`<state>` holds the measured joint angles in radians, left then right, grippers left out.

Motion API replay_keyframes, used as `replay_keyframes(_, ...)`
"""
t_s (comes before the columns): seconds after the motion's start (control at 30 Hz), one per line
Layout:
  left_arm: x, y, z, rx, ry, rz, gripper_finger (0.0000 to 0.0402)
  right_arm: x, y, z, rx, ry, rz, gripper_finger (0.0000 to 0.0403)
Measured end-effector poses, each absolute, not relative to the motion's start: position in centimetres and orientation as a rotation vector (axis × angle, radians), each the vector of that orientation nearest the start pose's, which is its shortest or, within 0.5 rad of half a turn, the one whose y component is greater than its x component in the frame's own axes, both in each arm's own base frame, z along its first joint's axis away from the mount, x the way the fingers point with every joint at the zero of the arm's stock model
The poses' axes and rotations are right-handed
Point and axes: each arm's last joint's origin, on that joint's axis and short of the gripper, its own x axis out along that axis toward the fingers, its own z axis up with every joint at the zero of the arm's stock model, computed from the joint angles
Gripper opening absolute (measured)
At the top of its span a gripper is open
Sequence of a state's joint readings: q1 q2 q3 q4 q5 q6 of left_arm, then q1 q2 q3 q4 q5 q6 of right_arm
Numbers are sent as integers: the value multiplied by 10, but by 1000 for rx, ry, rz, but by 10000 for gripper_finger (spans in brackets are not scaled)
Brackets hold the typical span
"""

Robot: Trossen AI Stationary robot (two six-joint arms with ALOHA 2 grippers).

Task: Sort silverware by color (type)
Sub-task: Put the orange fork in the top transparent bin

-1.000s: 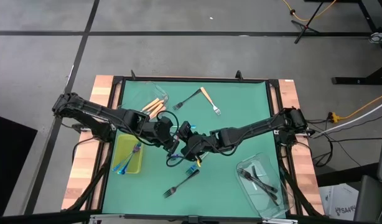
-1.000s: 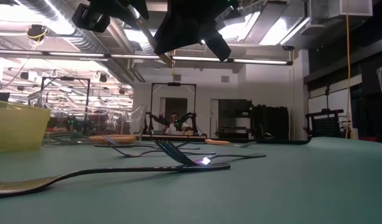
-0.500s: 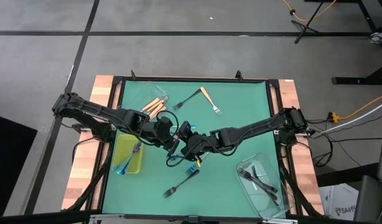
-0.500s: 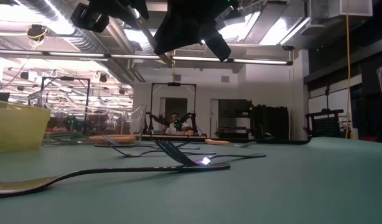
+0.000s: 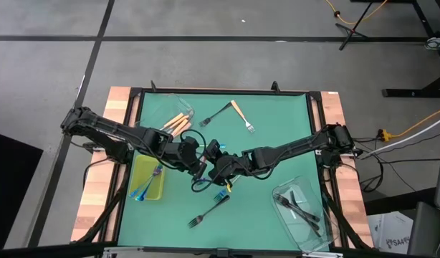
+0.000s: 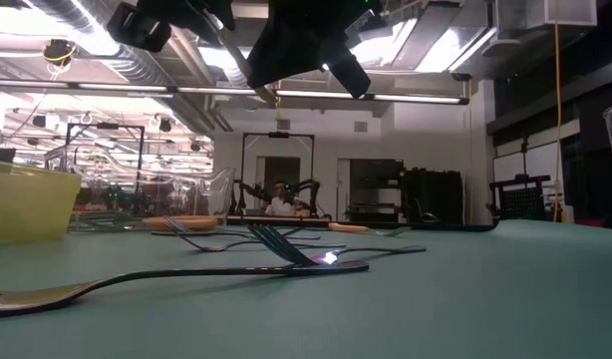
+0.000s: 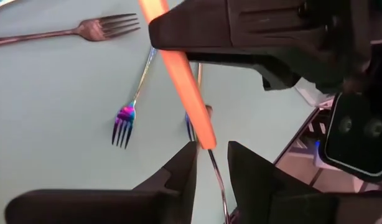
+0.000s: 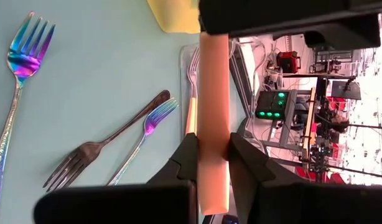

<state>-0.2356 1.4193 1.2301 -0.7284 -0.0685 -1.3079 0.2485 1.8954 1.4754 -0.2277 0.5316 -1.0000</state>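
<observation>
My two grippers meet above the middle of the green mat. My right gripper (image 8: 213,149) (image 5: 216,167) is shut on an orange-handled fork (image 8: 214,87) (image 7: 178,68). My left gripper (image 7: 211,155) (image 5: 201,163) is open. Its fingers stand on either side of the fork where the orange handle meets the thin silver neck (image 7: 214,174), with a gap showing on each side. The fork's head is hidden. Two iridescent forks (image 7: 124,118) (image 8: 23,46) and a dark fork (image 5: 209,210) lie flat on the mat below. My right gripper pinches the fork's orange handle (image 8: 214,134) between its two fingers, partway along its length. The fingers come slanting down from the table's right and lie across the handle. The fork is lifted clear of the mat, and its far end reaches between my left gripper's fingers.
A yellow-green tray (image 5: 150,188) at the left holds iridescent forks. A clear tub (image 5: 183,109) at the far left holds orange-handled forks, and another (image 5: 307,222) at the near right holds dark ones. A dark fork (image 5: 218,114) and an orange-handled fork (image 5: 241,116) lie near the far edge.
</observation>
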Motion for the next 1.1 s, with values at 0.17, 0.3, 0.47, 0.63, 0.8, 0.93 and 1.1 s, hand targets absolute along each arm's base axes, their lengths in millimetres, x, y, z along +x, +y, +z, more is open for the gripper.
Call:
replay_keyframes(0.17,283,-66,301,-1082,876,435,68,417,91,253,-1208,700,52,40)
replay_keyframes(0.3,283,-67,301,-1086,886,425,53,417,91,253,-1208,700,52,40)
replay_keyframes(0.47,283,-67,301,-1091,894,417,35,417,91,253,-1208,700,52,40)
replay_keyframes(0.63,282,-67,300,-1093,903,424,9,417,91,253,-1210,702,51,40)
replay_keyframes(0.8,282,-67,300,-1093,903,426,5,417,91,253,-1211,704,49,40)
replay_keyframes(0.93,282,-66,300,-1085,890,438,3,417,90,253,-1212,704,50,40)
replay_keyframes(1.1,282,-67,300,-1083,889,437,2,416,90,252,-1213,708,53,40)
